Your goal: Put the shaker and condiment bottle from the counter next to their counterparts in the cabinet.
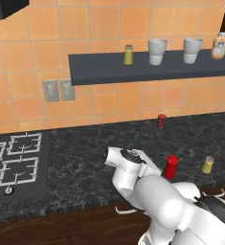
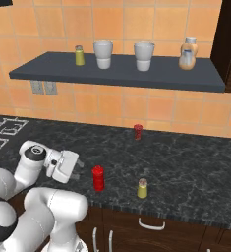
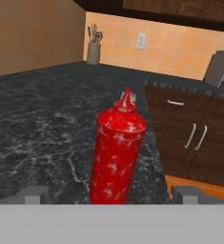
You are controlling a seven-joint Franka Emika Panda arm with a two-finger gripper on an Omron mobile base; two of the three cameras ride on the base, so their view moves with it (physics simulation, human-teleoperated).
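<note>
The red condiment bottle [image 2: 98, 178] stands upright near the front of the black counter [image 2: 186, 162]. The olive-yellow shaker [image 2: 142, 188] stands to its right. My gripper [image 2: 76, 170] is open and level with the bottle, just left of it and aimed at it. In the hand view the bottle [image 3: 117, 152] rises close ahead, centred between my gripper's [image 3: 112, 195] two finger tips, untouched. On the cabinet shelf [image 2: 117, 73] the counterparts stand: a yellow-green shaker [image 2: 79, 55] at the left and a tan-orange bottle [image 2: 187, 54] at the right. The left base view shows the bottle [image 1: 171, 166] and shaker [image 1: 208, 165] past my arm.
Two grey cups [image 2: 102, 54] [image 2: 144, 56] stand on the shelf between the counterparts. A tiny red cup [image 2: 138, 131] sits near the back of the counter. A stove [image 1: 18, 162] lies at the left. The counter's front edge is just below the bottle.
</note>
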